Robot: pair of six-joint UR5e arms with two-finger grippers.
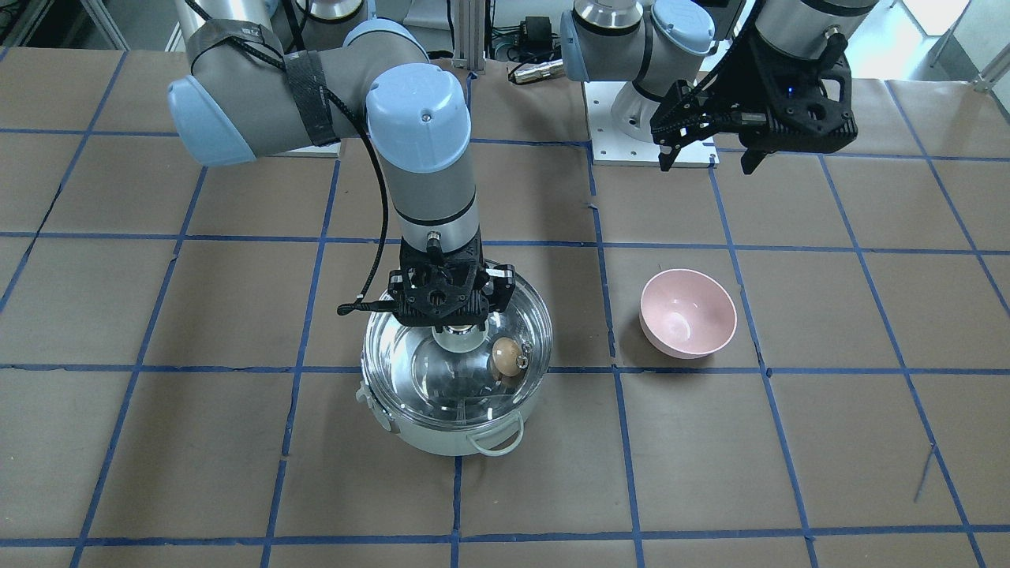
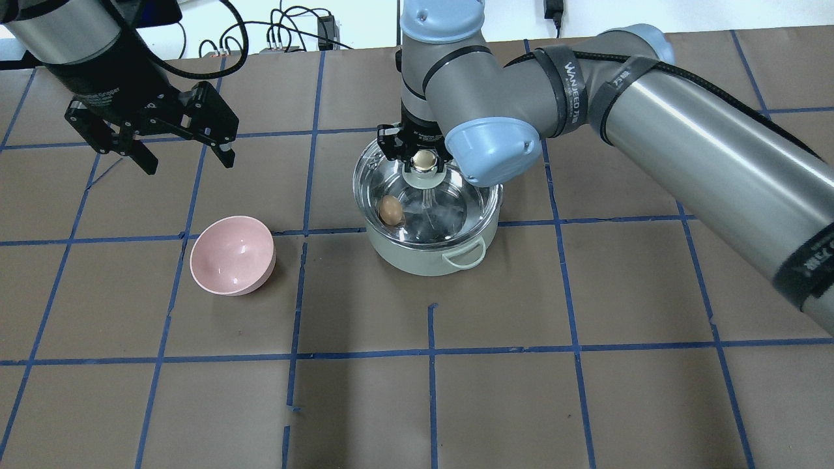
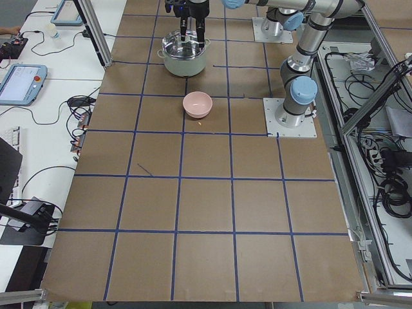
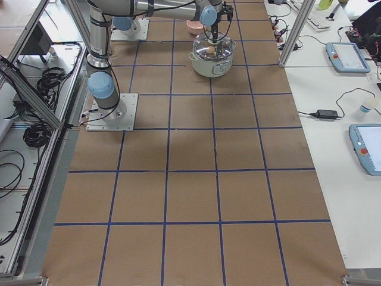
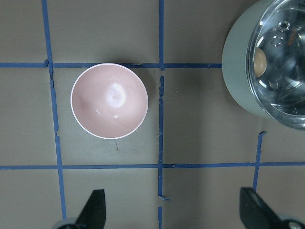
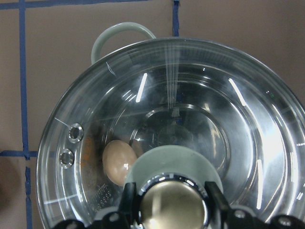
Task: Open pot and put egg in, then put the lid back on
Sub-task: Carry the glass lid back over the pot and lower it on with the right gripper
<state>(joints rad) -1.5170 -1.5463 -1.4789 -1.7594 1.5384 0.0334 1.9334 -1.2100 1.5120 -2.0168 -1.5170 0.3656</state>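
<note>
The mint-green pot (image 1: 442,438) stands near the table's middle. The egg (image 1: 505,356) lies inside it, seen through the clear glass lid (image 1: 465,386) that covers the pot. My right gripper (image 1: 456,319) points straight down, its fingers half open on either side of the lid's knob (image 6: 171,205). In the right wrist view the egg (image 6: 119,162) shows under the glass beside the knob. I cannot tell whether the lid rests fully on the rim. My left gripper (image 2: 189,166) is open and empty, high above the table beyond the pink bowl.
A pink bowl (image 2: 232,255) stands empty on the brown paper, about a tile from the pot on my left side; it also shows in the left wrist view (image 5: 109,101). Blue tape lines grid the table. The arm bases stand at the table's back edge.
</note>
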